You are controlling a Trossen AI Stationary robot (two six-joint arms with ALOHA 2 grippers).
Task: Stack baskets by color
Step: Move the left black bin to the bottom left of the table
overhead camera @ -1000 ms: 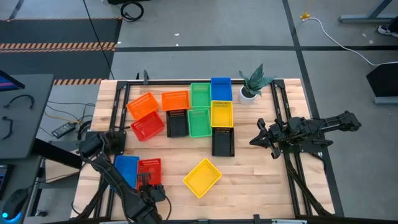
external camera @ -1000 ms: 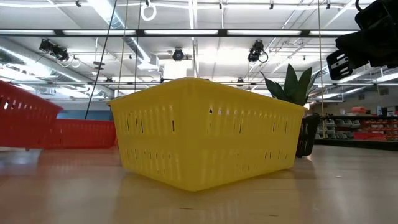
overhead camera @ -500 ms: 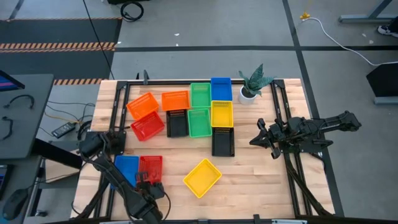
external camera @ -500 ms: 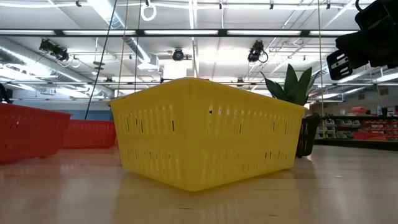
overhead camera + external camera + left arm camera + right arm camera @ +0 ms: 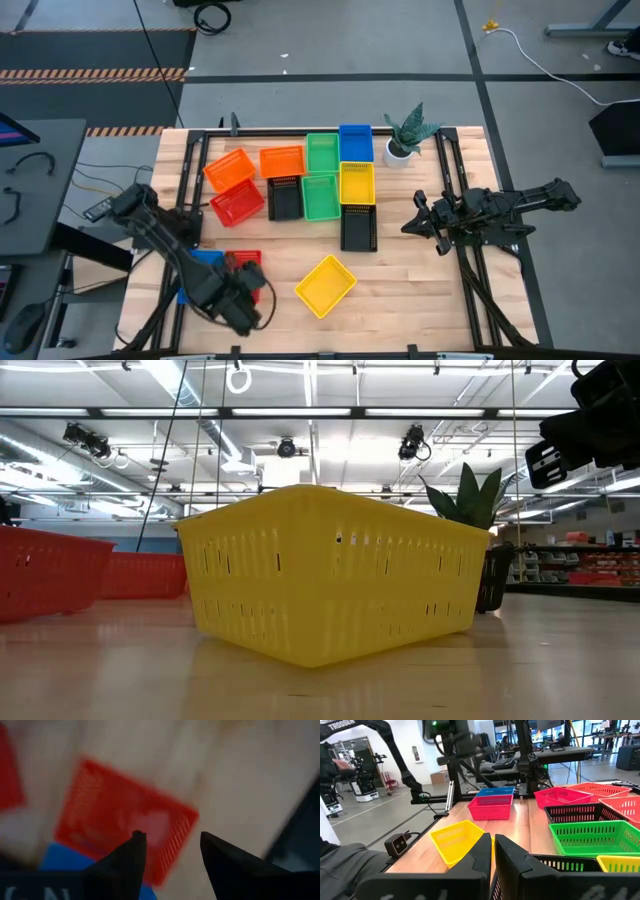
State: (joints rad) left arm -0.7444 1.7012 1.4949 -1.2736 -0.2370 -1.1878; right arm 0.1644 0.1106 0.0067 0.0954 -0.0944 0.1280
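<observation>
left claw (image 5: 243, 300): partly open, holding nothing. it hangs above the near-left corner of the tabletop (image 5: 420, 280), right over a red basket (image 5: 243, 268). in the wrist view the red one sits between the two fingers (image 5: 131, 855), a bit blurry.
right claw (image 5: 412, 224): pressed together, empty, parked off the right side, well apart from the pile.
near red: sits flat, just beside a blue basket (image 5: 203, 262). can't tell if they touch.
far red (image 5: 237, 203): its match, further back on the left, next to the orange pair (image 5: 229, 168).
loose yellow (image 5: 325, 284): alone near the front middle, turned at an angle. its partner yellow (image 5: 356, 183) sits in the main cluster.
rest of the cluster: greens (image 5: 321, 196), black ones (image 5: 358, 229), another blue (image 5: 355, 139) at the back, plant (image 5: 406, 133) by the far right corner.
step in hand, my guess: the near red looks set down and let go, so the reds aren't stacked yet.
how i'd do it: lift straight up first so the fingers don't snag the mesh wall. then grab one red by a long wall, mid-length, so it doesn't tip.
placing tip: line up the corners over the other red before lowering, these nest tight.
watch out: the blue is so close that a sloppy approach could shove it.
</observation>
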